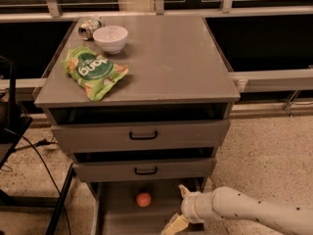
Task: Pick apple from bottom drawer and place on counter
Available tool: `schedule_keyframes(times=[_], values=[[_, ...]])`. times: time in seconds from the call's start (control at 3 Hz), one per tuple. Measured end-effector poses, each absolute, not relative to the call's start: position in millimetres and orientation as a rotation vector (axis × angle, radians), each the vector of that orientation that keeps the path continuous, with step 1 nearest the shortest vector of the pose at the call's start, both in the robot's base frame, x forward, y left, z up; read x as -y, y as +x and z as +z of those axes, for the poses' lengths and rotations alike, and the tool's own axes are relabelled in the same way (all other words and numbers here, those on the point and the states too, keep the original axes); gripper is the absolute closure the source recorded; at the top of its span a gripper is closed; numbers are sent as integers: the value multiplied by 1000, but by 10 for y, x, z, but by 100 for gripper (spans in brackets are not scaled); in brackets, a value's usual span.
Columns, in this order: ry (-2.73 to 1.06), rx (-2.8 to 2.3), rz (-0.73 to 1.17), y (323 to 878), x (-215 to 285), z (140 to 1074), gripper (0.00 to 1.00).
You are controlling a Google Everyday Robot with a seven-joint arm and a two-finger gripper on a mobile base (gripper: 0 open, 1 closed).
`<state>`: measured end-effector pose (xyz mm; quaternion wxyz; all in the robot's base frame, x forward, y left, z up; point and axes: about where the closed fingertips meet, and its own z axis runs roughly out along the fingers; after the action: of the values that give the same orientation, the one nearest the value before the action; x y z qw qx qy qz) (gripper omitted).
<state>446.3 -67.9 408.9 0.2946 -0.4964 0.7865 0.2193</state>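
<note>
The apple (pixel 143 199), small and red-orange, rests on the floor of the pulled-out bottom drawer (pixel 115 217) near its back. My gripper (pixel 178 208) hangs over the drawer's right side, to the right of the apple and apart from it. It is open: one pale finger (pixel 184 190) points up and back, the other (pixel 174 225) points down toward the front. Nothing sits between them. The white arm (pixel 249 212) comes in from the lower right. Above, the grey counter (pixel 166 53) forms the cabinet's top.
On the counter's left part lie a white bowl (pixel 110 37), a tipped can (pixel 90 27) behind it and a green snack bag (pixel 93 70). Two drawer fronts with black handles (pixel 143 136) stand slightly open above the bottom drawer. Black cables and a stand (pixel 29 151) are at left.
</note>
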Motion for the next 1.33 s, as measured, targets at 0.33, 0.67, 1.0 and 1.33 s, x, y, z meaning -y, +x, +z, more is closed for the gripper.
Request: schedule_keyframes(times=[0.33, 0.67, 1.0, 1.33], values=[[-1343, -2101, 617, 4489, 573, 3734, 0], [-1352, -2101, 645, 4513, 497, 3495, 0], [-1357, -2083, 659, 4571, 432, 3259, 0], [-1337, -2040, 661, 4670, 360, 3044, 0]])
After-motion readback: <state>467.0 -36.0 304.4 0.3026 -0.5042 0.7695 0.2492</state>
